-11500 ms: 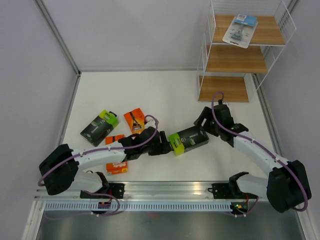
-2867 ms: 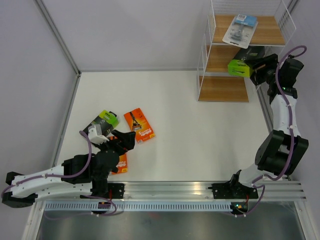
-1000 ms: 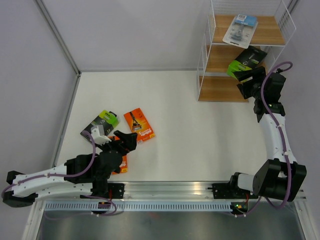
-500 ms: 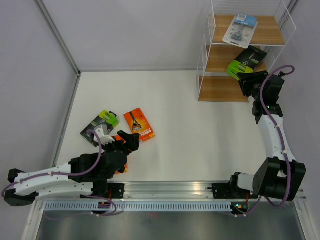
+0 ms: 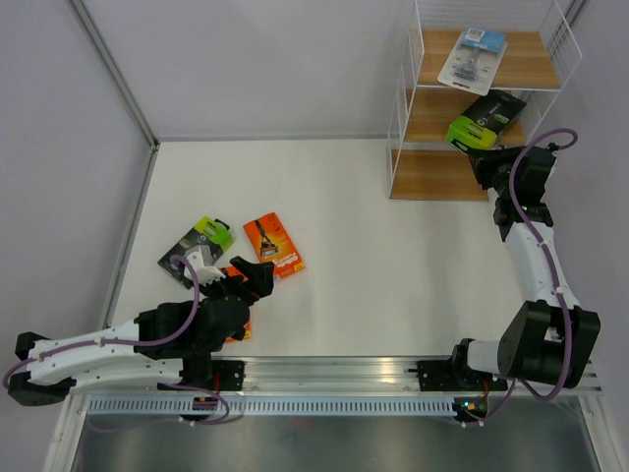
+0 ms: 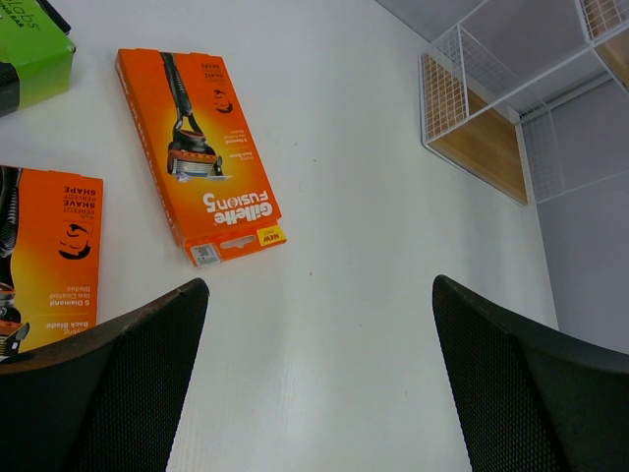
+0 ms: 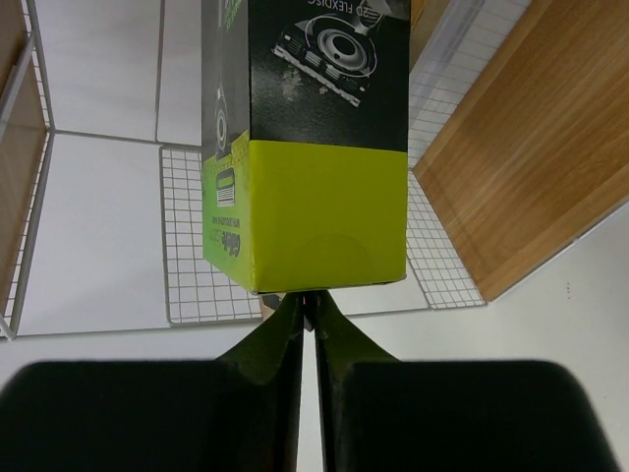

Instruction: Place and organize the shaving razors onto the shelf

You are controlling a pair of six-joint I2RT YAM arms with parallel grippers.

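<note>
From above: the black box [image 5: 485, 117] lies on the middle board of the shelf [image 5: 430, 122], at two o'clock. Left wrist: the left pincer [image 6: 319, 295] is wide apart, empty. Right wrist: the right pincer [image 7: 308, 301] is pressed together, tips under the box's green end, twelve o'clock.

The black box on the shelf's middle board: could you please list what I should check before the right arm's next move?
1. Right gripper free of the black box: ok, its fingers are together with nothing between them.
2. That gripper clear of the box's lime end: cannot tell, the tips sit right at it.
3. Box square on the middle board: not ok, it lies skewed.
4. Clear blister on the top board: ok.
5. Left gripper ready: ok, open and empty above the orange cards.
6. All packs shelved: not ok, both orange cards and a second black box lie on the table.
</note>
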